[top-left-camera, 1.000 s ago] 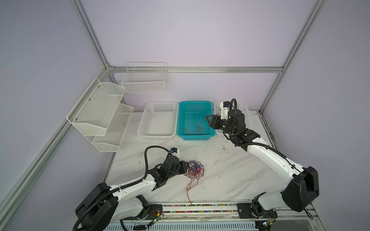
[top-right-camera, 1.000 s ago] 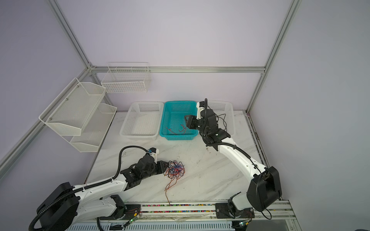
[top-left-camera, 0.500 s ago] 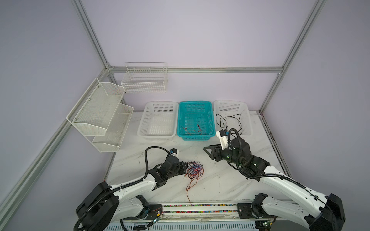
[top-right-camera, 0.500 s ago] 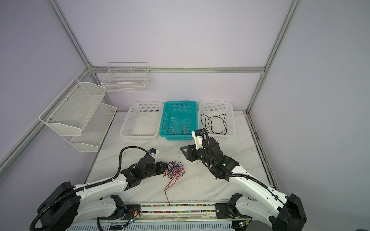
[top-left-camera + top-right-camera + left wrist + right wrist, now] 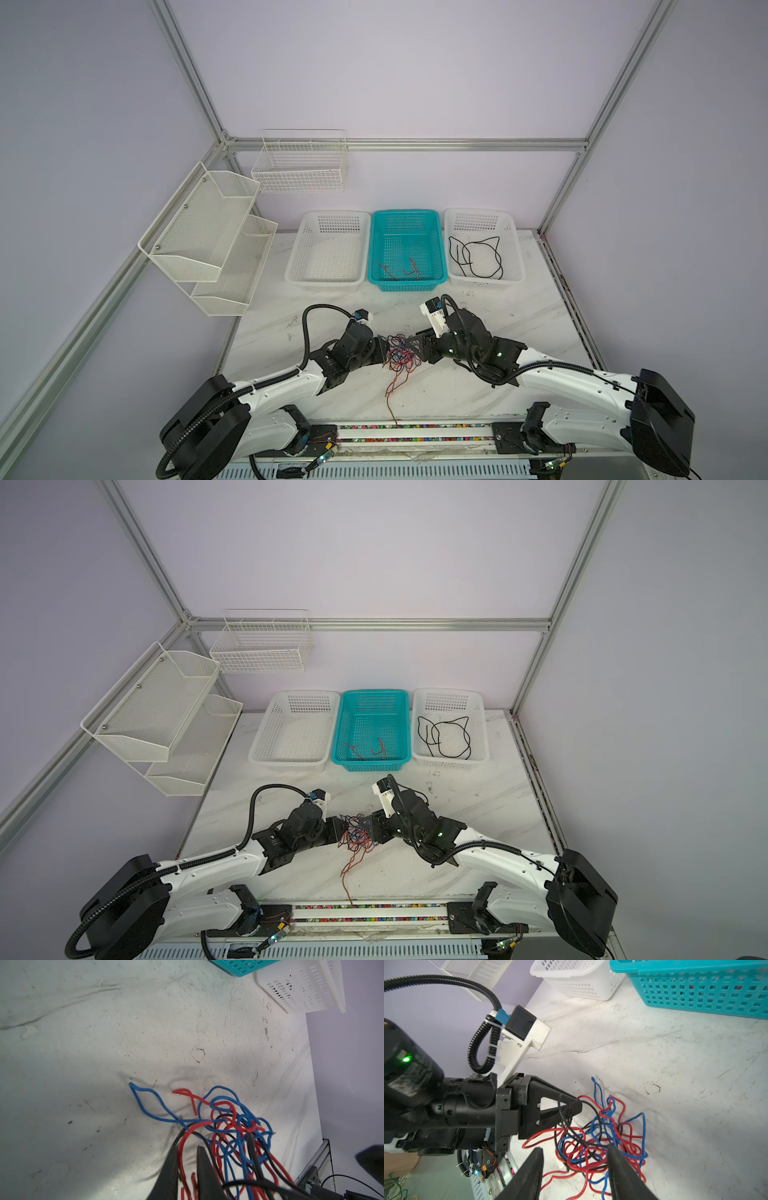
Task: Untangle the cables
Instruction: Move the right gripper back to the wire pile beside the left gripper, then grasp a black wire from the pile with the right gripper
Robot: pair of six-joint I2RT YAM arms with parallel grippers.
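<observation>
Red, blue and black cables (image 5: pixel 401 358) lie knotted on the counter (image 5: pixel 540 316) between the arms. The left wrist view shows the left jaws clenched around a red strand (image 5: pixel 180 1153). The right wrist view shows the right jaws released, straddling the knot. Only the top views look inside the baskets, where the teal basket (image 5: pixel 405 212) holds red wire and the right white basket (image 5: pixel 482 211) holds black.
</observation>
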